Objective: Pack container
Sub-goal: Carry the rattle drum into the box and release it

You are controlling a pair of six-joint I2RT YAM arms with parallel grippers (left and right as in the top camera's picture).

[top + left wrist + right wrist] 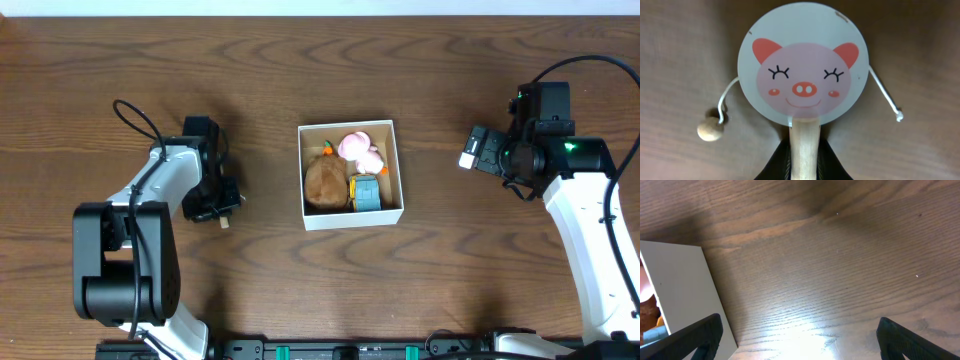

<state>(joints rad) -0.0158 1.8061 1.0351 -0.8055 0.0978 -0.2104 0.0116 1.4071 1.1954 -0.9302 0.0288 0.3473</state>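
- The container (352,218) sits in the middle of the wooden counter (300,60), between the two arms and well apart from both.
- Inside it lie a brown plush (324,182), a pink toy (360,150) at the far side, and a pale blue piece (366,193) just beside the plush (their finer shapes are too small to tell).
- The left gripper (220,203) is out on the counter to the container's left. In its wrist view the left gripper (805,166) has its jaws closed on the wooden handle (805,142) of a pig drum (802,62).
- The drum's round face shows a smiling pink pig. A string on one side ends in a wooden bead (709,131) resting on the counter.
- The right gripper (472,150) is to the container's right. Seen from the wrist, the right gripper (800,342) has its jaws spread wide with nothing between them, and the container's white wall (685,290) shows at the left edge.
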